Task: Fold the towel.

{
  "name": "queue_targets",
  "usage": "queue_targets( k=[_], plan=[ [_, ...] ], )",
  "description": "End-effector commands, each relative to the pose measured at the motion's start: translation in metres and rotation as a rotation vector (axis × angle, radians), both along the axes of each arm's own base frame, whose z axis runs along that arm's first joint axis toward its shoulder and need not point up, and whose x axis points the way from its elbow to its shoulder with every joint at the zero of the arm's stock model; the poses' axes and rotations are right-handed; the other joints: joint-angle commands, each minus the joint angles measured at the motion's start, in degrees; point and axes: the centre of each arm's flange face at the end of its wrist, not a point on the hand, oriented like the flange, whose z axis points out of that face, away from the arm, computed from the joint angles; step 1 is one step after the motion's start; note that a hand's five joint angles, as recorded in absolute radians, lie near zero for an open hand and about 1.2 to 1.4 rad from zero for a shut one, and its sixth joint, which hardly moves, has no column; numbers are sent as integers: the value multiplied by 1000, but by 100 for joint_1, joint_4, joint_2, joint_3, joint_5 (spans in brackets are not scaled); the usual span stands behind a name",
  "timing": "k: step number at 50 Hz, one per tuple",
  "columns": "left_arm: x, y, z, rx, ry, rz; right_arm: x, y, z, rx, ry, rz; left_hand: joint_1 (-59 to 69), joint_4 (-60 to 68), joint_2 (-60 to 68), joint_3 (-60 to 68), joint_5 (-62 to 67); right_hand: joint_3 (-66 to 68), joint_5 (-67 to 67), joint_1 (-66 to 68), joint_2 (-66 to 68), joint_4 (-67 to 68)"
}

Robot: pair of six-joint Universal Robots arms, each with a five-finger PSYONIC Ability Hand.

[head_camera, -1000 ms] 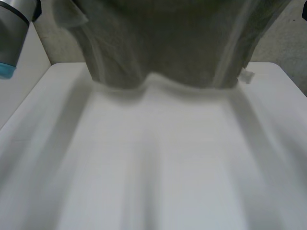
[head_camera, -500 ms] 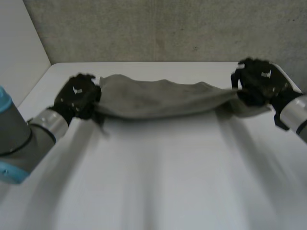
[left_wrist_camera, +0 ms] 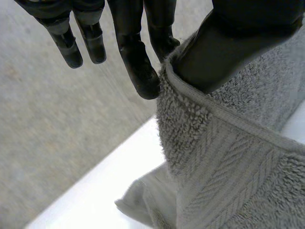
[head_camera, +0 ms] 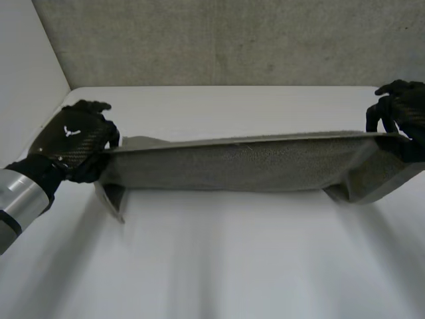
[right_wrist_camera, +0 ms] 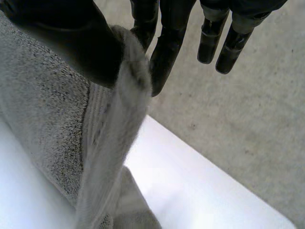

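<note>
- Towel [head_camera: 239, 163], grey, hangs stretched between the two hands above the white table [head_camera: 232, 266], with its upper edge level and a loose end drooping below each hand.
- Left hand [head_camera: 76, 143] pinches one end of the towel's upper edge between its thumb and a straight finger [left_wrist_camera: 140, 71]; its other fingers hang free.
- Right hand [head_camera: 398, 119] pinches the opposite end likewise, thumb against a finger [right_wrist_camera: 167, 52].
- Grey wall [head_camera: 232, 40] stands behind the table.

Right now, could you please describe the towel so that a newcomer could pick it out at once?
Start at the white table. Across its far half, the towel is stretched between the left hand and right hand, each pinching one end. It is the only soft thing there: grey terry with a woven border.
</note>
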Motion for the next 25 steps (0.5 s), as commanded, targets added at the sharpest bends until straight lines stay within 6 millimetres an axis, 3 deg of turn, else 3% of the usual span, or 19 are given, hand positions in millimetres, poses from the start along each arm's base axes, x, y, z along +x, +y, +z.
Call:
queue_targets(
  k=[1, 7, 16, 18, 19, 20, 25],
  plan=[
    [-6, -15, -41, 125, -47, -18, -2, -19, -33, 89, 33, 3, 717, -336, 270, -292, 271, -242, 320, 494, 366, -437],
    [-7, -25, -59, 158, -99, -25, -4, -24, -45, 110, 62, -1, 717, -336, 270, -292, 271, -242, 320, 494, 366, -437],
    [-1, -41, -65, 151, -133, 29, -7, -28, -46, 115, 63, -15, 717, -336, 270, -292, 271, -242, 320, 494, 366, -437],
    [0, -40, -67, 163, -137, 38, -7, -27, -47, 119, 62, -15, -1941, -336, -2387, -292, -2387, -242, 320, 494, 366, -437],
    [0, -40, -67, 163, -137, 38, -7, -27, -47, 119, 62, -15, -1955, -336, -2402, -292, -2402, -242, 320, 494, 366, -437],
    [0, -39, -68, 169, -138, 37, -7, -27, -47, 123, 60, -15, -2838, -336, -3285, -292, -3284, -242, 320, 494, 366, -437],
    [-3, -34, -70, 181, -140, 29, -6, -26, -49, 131, 58, -13, -3248, -336, -3695, -292, -3694, -242, 320, 494, 366, -437]
  ],
)
